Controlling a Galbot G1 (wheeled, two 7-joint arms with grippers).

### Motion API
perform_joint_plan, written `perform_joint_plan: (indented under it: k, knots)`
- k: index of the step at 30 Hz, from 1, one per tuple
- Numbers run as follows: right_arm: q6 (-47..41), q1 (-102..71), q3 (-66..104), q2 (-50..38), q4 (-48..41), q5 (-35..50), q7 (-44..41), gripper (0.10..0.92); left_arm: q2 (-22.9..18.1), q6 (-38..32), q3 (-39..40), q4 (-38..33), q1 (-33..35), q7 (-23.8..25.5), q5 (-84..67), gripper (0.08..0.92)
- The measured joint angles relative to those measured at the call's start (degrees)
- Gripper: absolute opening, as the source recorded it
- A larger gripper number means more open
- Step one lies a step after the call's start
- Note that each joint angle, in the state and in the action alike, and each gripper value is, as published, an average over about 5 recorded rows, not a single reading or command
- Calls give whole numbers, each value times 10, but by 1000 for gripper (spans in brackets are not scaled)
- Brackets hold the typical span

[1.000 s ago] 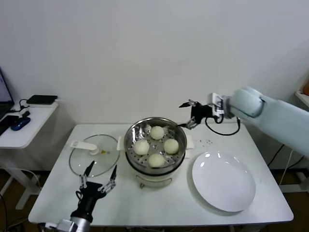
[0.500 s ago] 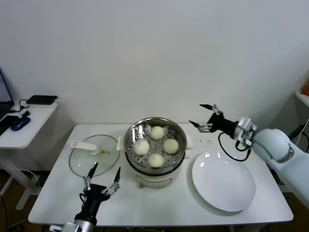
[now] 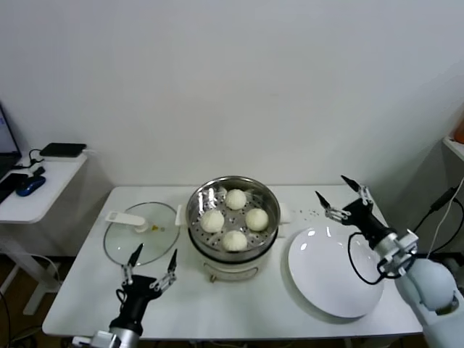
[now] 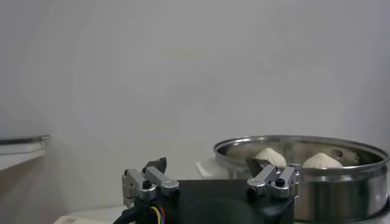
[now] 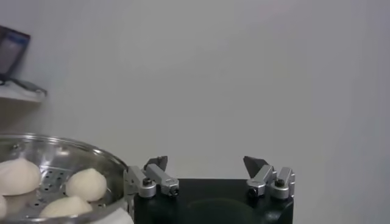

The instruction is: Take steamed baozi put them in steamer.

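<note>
Inside shiny round steamer (image 3: 232, 217): 4 smooth baozi (image 3: 234, 240)

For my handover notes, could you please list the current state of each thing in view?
steamed baozi: all four inside the steamer
steamer: uncovered
glass lid: off, flat on the table
plate: empty
left gripper: open, empty, near the lid
right gripper: open, empty, above the plate's far edge

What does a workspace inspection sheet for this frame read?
Surface: white table, small dark specks near its back edge.
Job's things: four baozi in the steamer; white plate bare.
Clutter: glass lid beside the steamer.
Grippers: left gripper open, by the lid; right gripper open, above the plate's far edge.
Cables: black cable on the right arm.
Surroundings: side table with dark devices.
</note>
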Motion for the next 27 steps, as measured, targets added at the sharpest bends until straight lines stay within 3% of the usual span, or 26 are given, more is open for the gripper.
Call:
perform_joint_plan:
  k: [14, 27]
  knots:
    - [52, -123, 64, 129, 23, -20, 6, 823, -1, -1, -5, -1, 4, -1, -4, 823]
    - [80, -181, 68, 178, 27, -19, 2, 823, -1, 4, -9, -3, -2, -4, -4, 823]
